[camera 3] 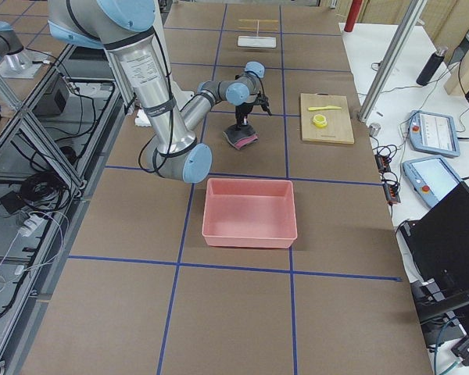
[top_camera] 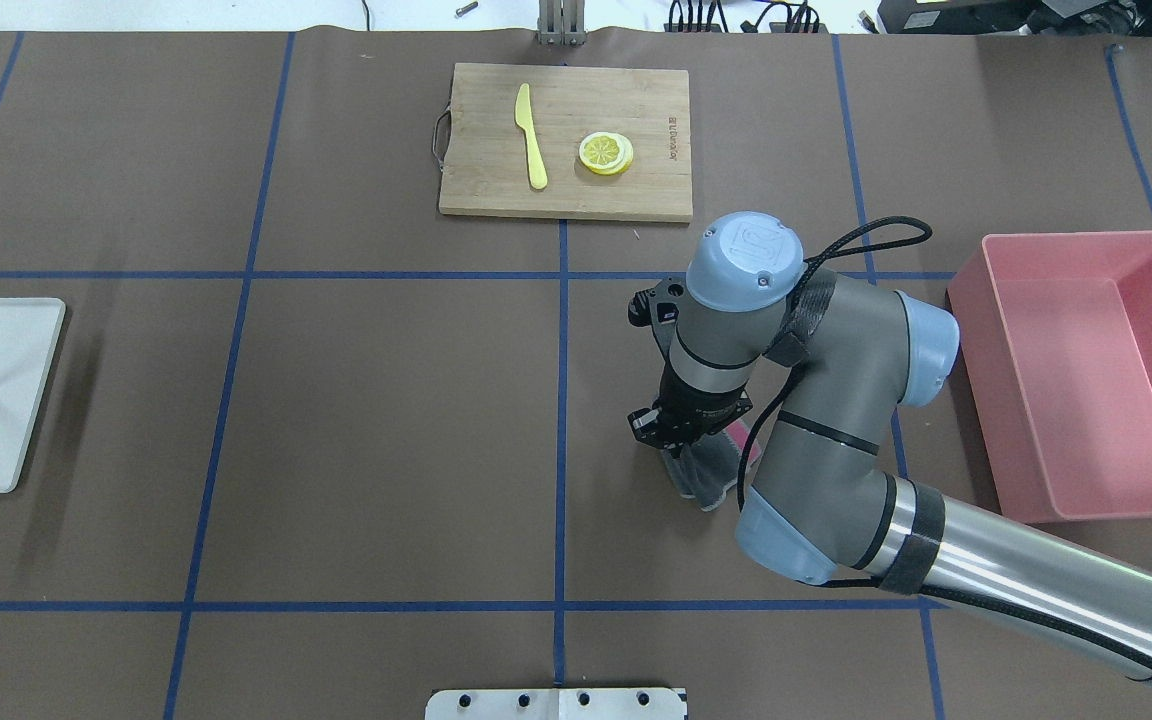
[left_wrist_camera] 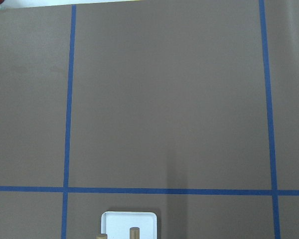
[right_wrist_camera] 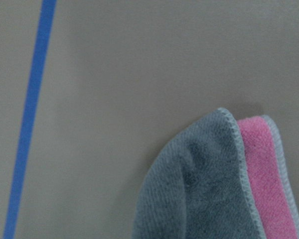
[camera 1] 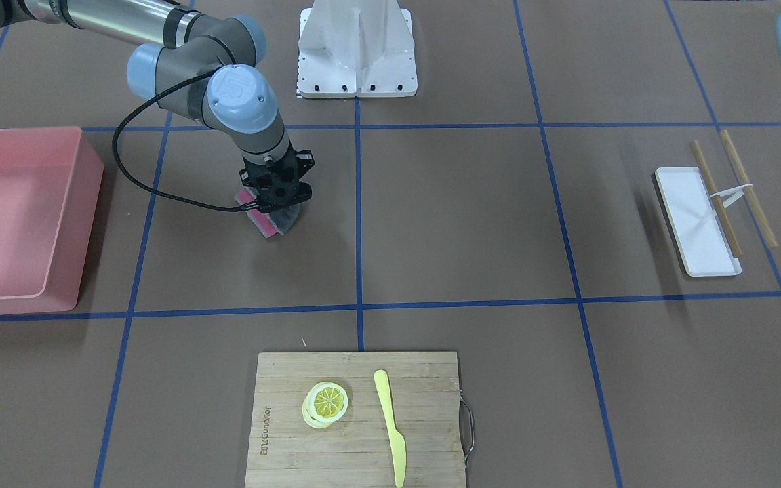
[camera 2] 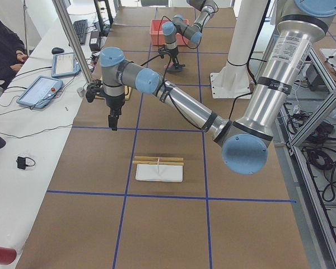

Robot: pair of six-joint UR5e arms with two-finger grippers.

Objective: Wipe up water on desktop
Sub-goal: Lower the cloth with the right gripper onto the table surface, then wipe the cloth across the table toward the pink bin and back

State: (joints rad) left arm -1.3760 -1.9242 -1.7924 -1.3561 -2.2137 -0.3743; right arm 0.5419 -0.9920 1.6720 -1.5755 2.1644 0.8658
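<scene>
Right gripper (camera 1: 275, 207) | clamped, it appears, on folded grey-and-pink microfibre cloth (camera 1: 283, 222) | cloth pressed flat onto matte brown blue-taped desktop (camera 1: 465, 224) beside pink bin, likely for wiping | no water visible | left gripper (camera 2: 112, 120) hovering apart; its opening cannot be told

UR logo on rt arm's blue joint cap (top_camera: 748, 245); stamp on cutting board (top_camera: 636, 195) illegible.

One cloth (camera 1: 275, 225), bin (camera 1: 89, 230), tray (camera 1: 689, 224), board (camera 1: 424, 407), knife (camera 1: 390, 427); two wooden rack bars.
</scene>
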